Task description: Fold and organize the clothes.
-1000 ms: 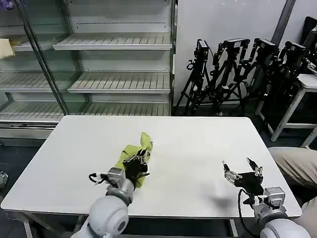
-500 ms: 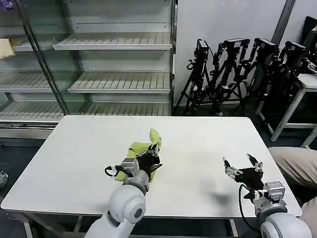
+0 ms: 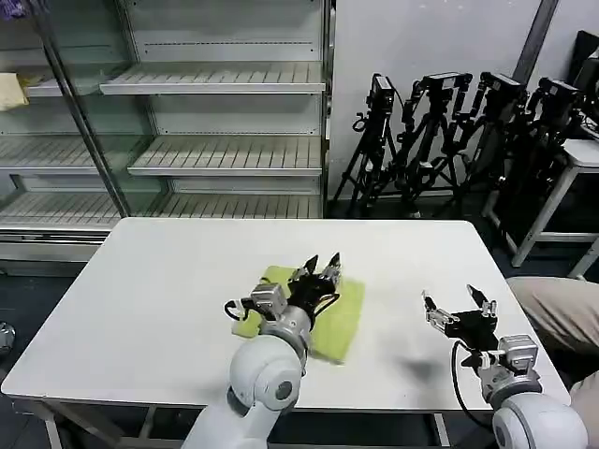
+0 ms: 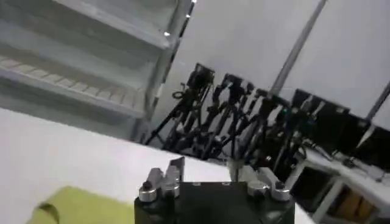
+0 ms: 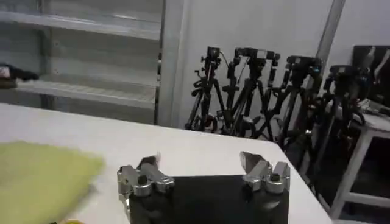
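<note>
T-shirt [image 3: 332,321], lime-green soft cloth, now spread flat as a folded rectangle near the middle of the white table [image 3: 150,281], toward its front edge; half a second ago bunched and lifted. Left gripper [image 3: 320,264] above its far edge, fingers spread, holding nothing. Right gripper [image 3: 453,300] near the front right corner, fingers spread.

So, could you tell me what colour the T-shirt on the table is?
The T-shirt is plain lime green, no print; the head view shows it best.
</note>
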`<action>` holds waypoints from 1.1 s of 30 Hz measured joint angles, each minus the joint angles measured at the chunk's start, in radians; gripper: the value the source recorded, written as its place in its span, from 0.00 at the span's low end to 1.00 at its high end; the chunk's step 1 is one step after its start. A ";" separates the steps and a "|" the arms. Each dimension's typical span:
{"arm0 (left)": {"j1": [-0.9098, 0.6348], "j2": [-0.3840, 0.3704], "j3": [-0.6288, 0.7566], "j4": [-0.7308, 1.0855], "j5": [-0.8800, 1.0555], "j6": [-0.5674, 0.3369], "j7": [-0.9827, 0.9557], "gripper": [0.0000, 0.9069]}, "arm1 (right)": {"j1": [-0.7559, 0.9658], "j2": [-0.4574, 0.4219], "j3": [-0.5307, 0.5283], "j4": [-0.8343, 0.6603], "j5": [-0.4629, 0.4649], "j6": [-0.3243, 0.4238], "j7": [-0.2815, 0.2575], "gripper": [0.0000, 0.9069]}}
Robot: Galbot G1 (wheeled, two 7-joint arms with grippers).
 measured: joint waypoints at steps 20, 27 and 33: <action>0.172 0.264 -0.371 0.060 0.346 -0.250 0.456 1.00 | 0.020 0.061 -0.171 -0.044 -0.107 0.026 0.009 1.00; 0.270 0.293 -0.479 0.061 0.414 -0.330 0.555 1.00 | 0.030 0.084 -0.312 -0.071 -0.154 0.021 0.029 1.00; 0.321 0.297 -0.521 0.061 0.449 -0.362 0.606 1.00 | 0.045 0.104 -0.407 -0.103 -0.176 0.009 0.051 1.00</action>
